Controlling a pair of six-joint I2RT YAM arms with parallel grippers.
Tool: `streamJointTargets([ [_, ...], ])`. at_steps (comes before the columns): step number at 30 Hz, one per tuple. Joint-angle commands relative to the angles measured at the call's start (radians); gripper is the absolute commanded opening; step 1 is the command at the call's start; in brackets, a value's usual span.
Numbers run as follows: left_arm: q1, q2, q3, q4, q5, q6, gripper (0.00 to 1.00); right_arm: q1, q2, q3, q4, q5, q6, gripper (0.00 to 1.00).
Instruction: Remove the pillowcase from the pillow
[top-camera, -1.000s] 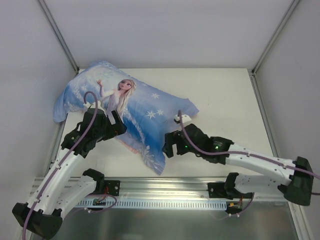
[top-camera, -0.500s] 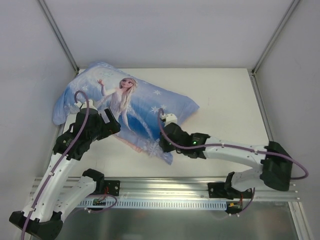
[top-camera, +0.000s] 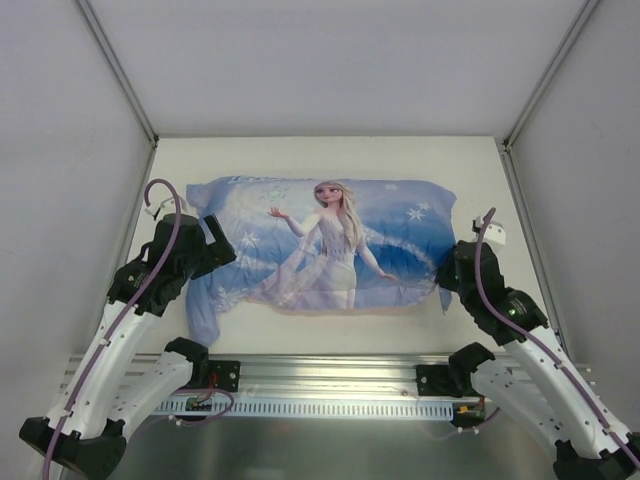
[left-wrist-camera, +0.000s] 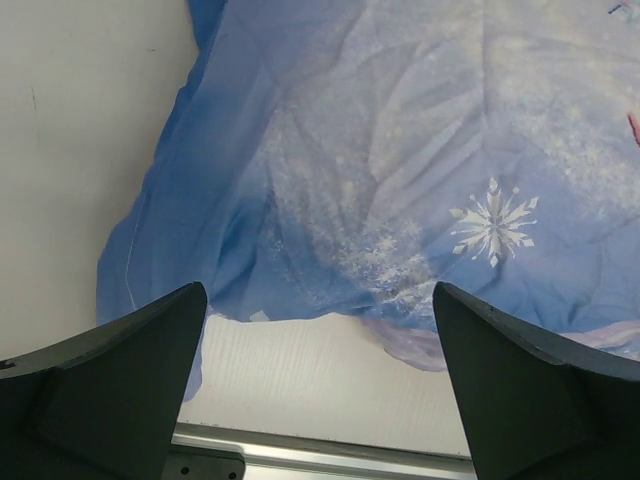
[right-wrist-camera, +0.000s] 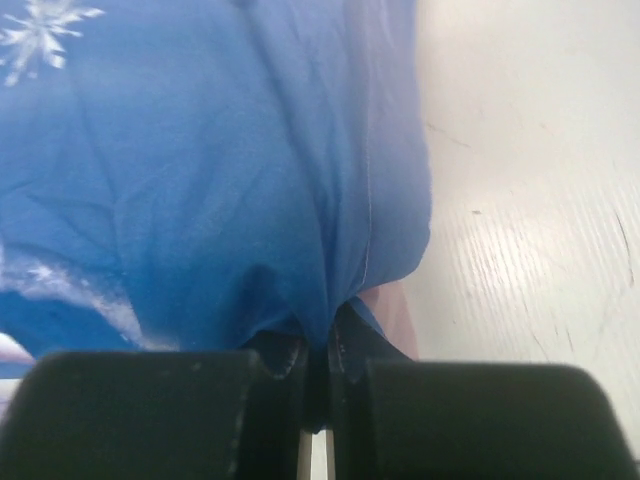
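The right gripper (right-wrist-camera: 315, 362) is pinching an edge of the pillowcase (top-camera: 330, 245); the left gripper (left-wrist-camera: 318, 300) is hovering wide open. The pillow is not showing anywhere, so removal is probably barely beginning.

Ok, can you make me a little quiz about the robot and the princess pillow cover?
1. True or false: the right gripper is shut on the pillowcase.
2. Pick one. The left gripper is: A) open, B) shut on the pillowcase, C) out of view.
3. Fill in: the white shape printed on the blue fabric in the left wrist view is a ___.
Key: 1 true; 2 A; 3 snowflake.
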Motion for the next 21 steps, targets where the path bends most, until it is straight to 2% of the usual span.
streamJointTargets([
  [1,0.011,0.002,-0.017,-0.010,-0.044,-0.022,0.99,-0.022,-0.005,-0.007,-0.034,-0.018,0.004,0.01],
  [8,0.027,-0.069,-0.101,-0.062,-0.049,-0.027,0.99,-0.085,-0.008,0.013,-0.045,-0.013,-0.035,0.01],
  [14,0.027,-0.024,-0.196,-0.102,-0.069,-0.248,0.99,-0.188,0.059,0.053,-0.031,-0.088,-0.052,0.01],
  [15,0.027,0.005,-0.213,-0.103,-0.093,-0.316,0.99,-0.195,0.067,0.055,-0.026,-0.114,-0.053,0.01],
  [17,0.027,0.040,-0.258,-0.099,-0.148,-0.350,0.99,-0.214,0.079,0.056,-0.014,-0.139,-0.058,0.01],
  [19,0.027,0.100,-0.276,-0.074,-0.161,-0.386,0.82,-0.226,0.090,0.050,-0.013,-0.167,-0.062,0.01],
  [20,0.027,0.120,-0.279,-0.062,-0.152,-0.387,0.70,-0.231,0.095,0.045,-0.008,-0.174,-0.064,0.01],
  [21,0.028,0.156,-0.275,-0.047,-0.138,-0.380,0.37,-0.238,0.098,0.041,-0.006,-0.194,-0.070,0.01],
])
